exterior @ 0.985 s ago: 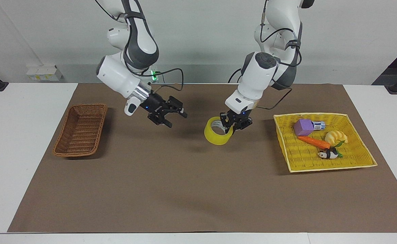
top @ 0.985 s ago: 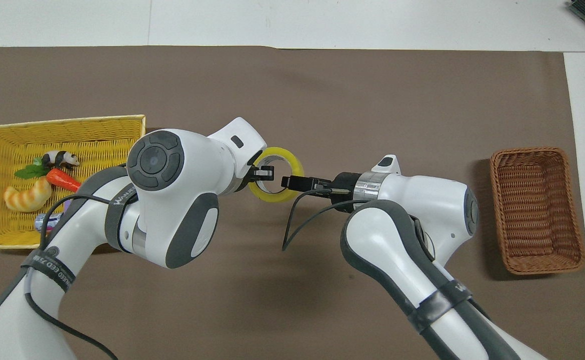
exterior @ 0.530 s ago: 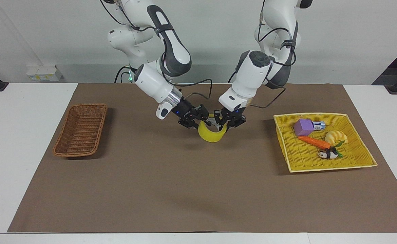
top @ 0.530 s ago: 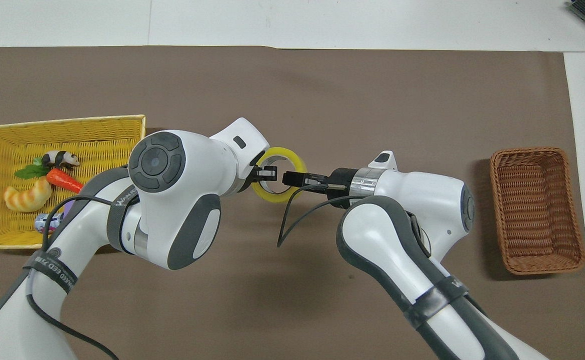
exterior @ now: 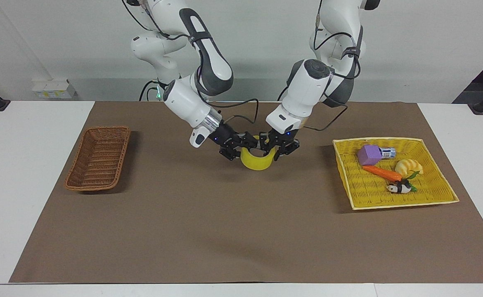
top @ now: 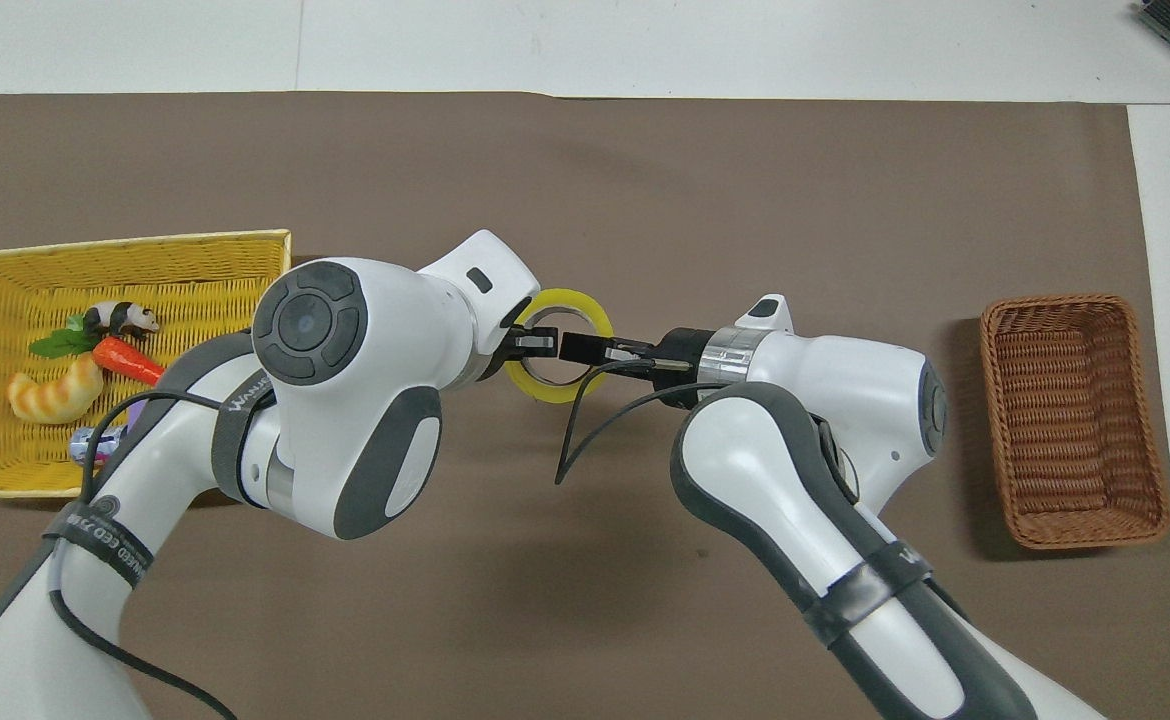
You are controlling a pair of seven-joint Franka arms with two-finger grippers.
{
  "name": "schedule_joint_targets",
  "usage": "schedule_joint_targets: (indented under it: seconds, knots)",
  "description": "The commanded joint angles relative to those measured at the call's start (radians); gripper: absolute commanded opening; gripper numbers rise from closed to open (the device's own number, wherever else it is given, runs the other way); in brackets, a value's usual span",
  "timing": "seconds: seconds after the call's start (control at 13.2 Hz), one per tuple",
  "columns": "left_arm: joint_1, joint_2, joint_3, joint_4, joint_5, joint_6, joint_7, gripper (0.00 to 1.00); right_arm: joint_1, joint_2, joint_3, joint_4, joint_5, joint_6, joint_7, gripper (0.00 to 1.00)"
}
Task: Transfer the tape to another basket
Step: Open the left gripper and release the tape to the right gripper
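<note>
We log the tape (exterior: 258, 161) raised over the table (exterior: 233, 231) mid-mat, left tool (exterior: 280, 148) gripping one side, right tool (exterior: 241, 147) at the other. We list the empty brown basket (exterior: 98, 158) and the yellow basket (exterior: 394, 173) with toys.

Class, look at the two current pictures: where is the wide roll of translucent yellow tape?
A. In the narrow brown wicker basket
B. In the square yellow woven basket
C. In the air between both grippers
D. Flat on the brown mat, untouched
C: the wide roll of translucent yellow tape hangs above the brown mat, with the left gripper and right gripper meeting at it.
</note>
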Motion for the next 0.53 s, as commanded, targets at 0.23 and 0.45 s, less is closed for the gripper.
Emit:
schedule_joint_targets:
  seconds: [0.23,0.45]
  knots:
    - [-0.005,-0.02,0.023,-0.001,0.004,-0.017,0.015,1.0,0.004,-0.005,-0.001,0.002,-0.041,0.003,0.098,0.0]
    - [0.061,-0.061,0.029,0.002,0.017,-0.067,0.05,1.0,-0.014,-0.005,-0.007,-0.004,-0.18,-0.058,0.194,0.0]
